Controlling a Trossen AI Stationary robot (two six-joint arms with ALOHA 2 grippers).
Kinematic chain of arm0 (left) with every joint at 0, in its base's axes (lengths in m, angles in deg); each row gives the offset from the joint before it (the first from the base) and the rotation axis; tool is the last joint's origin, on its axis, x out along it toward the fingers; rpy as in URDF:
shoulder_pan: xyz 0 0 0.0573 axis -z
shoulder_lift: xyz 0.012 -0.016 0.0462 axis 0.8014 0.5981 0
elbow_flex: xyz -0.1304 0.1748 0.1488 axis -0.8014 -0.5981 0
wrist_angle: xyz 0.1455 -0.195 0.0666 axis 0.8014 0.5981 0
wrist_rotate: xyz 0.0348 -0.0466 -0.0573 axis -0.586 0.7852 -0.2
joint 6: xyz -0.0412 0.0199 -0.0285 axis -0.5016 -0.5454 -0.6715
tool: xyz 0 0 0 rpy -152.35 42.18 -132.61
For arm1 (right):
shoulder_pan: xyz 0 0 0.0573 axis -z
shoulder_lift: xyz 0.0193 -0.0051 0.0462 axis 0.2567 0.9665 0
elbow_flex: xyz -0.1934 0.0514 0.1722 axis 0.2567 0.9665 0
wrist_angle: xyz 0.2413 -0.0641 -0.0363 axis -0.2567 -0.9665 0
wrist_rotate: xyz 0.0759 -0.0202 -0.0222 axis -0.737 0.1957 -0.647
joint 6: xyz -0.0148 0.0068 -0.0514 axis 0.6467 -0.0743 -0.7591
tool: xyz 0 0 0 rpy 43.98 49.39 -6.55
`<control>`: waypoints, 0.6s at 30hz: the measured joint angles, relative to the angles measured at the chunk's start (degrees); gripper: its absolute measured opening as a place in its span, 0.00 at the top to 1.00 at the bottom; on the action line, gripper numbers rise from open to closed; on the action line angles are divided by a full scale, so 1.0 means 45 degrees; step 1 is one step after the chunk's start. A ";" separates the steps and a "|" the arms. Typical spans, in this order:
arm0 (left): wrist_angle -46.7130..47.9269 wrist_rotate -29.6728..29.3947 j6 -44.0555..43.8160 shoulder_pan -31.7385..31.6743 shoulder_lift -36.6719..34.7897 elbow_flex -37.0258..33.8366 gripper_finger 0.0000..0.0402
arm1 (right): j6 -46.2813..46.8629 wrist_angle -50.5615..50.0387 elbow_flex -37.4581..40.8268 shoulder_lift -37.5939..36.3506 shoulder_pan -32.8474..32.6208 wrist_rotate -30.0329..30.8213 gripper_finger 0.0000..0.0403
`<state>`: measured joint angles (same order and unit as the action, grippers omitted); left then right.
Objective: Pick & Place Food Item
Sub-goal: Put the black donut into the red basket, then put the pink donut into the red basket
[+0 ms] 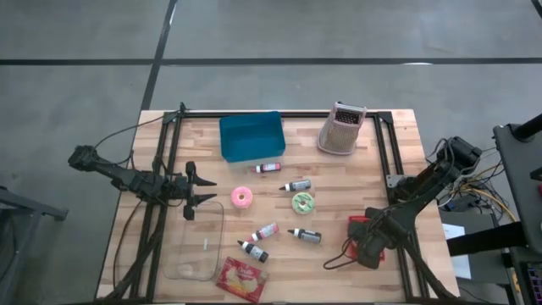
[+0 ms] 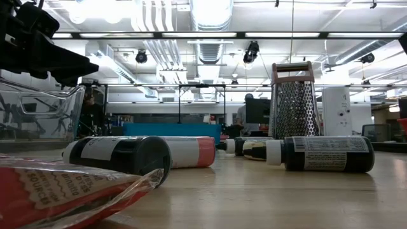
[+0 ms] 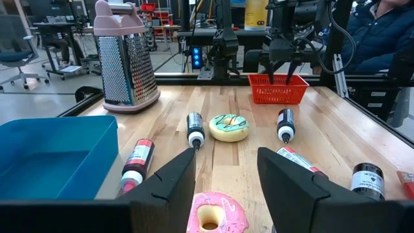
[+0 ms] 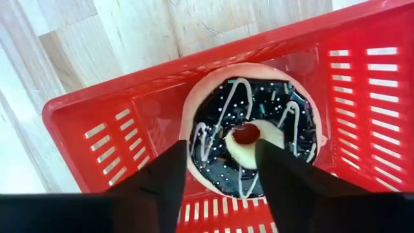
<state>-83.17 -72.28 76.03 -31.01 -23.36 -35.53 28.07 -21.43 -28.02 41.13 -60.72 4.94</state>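
A doughnut with dark icing and white drizzle (image 4: 249, 136) lies flat on the floor of the red basket (image 4: 103, 136), which stands near the table's right edge (image 1: 362, 225). My right gripper (image 4: 220, 152) hangs open over it, pointing straight down, with one finger on either side of the doughnut's middle and nothing between them. At the table's left side my left gripper (image 1: 196, 191) waits open and level. A pink doughnut (image 3: 217, 213) lies on the wood just ahead of its fingers, and a green-iced doughnut (image 3: 228, 126) lies farther on.
A blue bin (image 1: 251, 135) and a pink-topped grater (image 1: 341, 129) stand at the far edge. Several small bottles (image 1: 296, 185) lie about the table's middle. A clear container (image 1: 196, 246) and a red snack packet (image 1: 241, 280) sit near the front left.
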 joint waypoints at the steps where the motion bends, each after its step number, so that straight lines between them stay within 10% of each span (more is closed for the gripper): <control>1: 0.0000 -0.0002 0.0000 0.0001 0.0000 0.0000 0.58 | 0.0035 -0.0017 0.0000 0.0000 0.0000 0.0001 0.51; 18: 0.0011 0.0002 -0.0049 0.0000 0.0044 0.0000 0.58 | 0.0237 -0.2223 -0.1168 0.0000 0.0005 0.0953 0.44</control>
<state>-83.12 -72.28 75.81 -31.01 -23.17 -35.53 29.14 -31.44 -33.28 41.13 -60.70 9.22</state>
